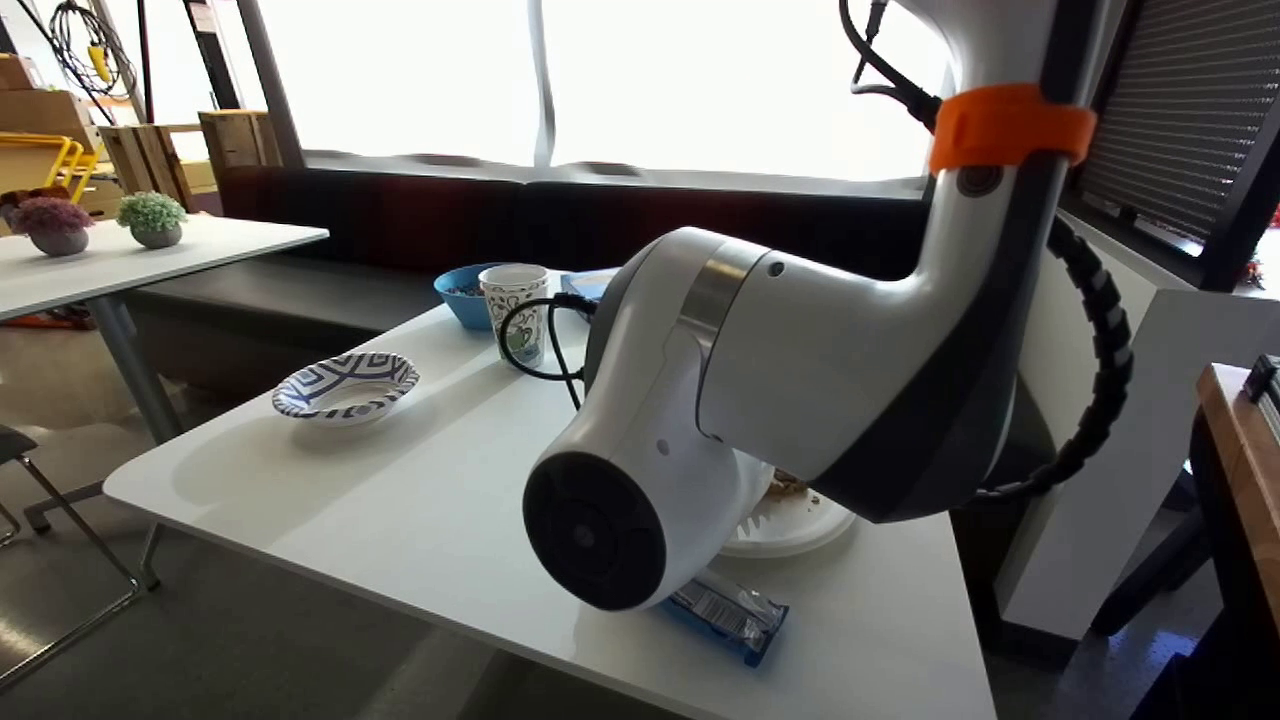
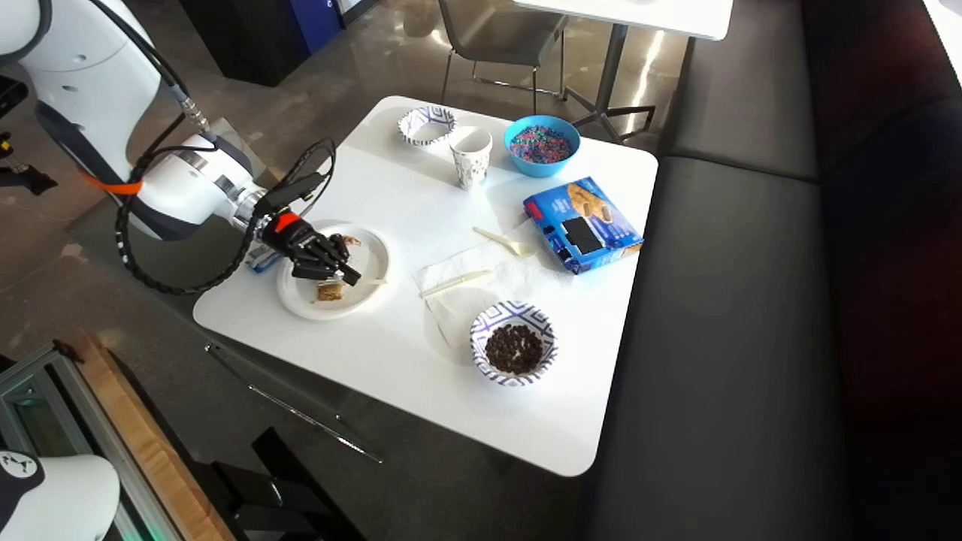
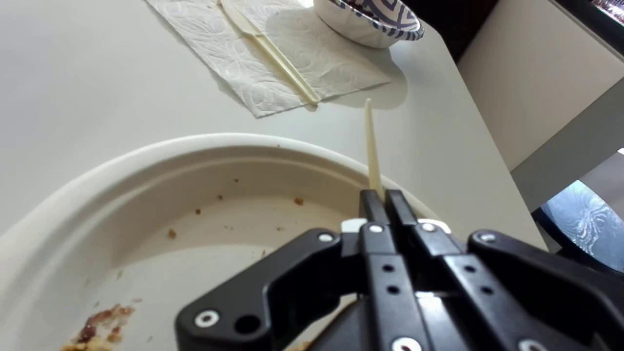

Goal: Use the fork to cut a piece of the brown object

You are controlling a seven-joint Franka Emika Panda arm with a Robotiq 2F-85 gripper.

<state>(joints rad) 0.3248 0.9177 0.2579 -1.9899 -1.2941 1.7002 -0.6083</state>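
My gripper (image 3: 383, 197) is shut on the fork (image 3: 371, 146), whose slim pale handle sticks out past the fingertips in the wrist view. In an exterior view the gripper (image 2: 347, 272) hangs low over the white plate (image 2: 381, 255), and a short length of the fork (image 2: 373, 282) shows beside it. The brown object (image 2: 329, 291) lies on the plate, partly under the gripper. A bit of the brown object (image 1: 785, 487) also shows behind the arm, which hides the gripper there. Crumbs (image 3: 102, 321) are scattered on the plate. Whether the tines touch the brown object I cannot tell.
A blue wrapper (image 1: 735, 615) lies by the plate. A pale knife (image 2: 455, 282) and spoon (image 2: 507, 242) rest on a napkin (image 2: 451, 308). Around them stand a bowl of dark bits (image 2: 515, 349), a blue box (image 2: 556, 225), a blue bowl (image 2: 526, 167) and a paper cup (image 2: 472, 161).
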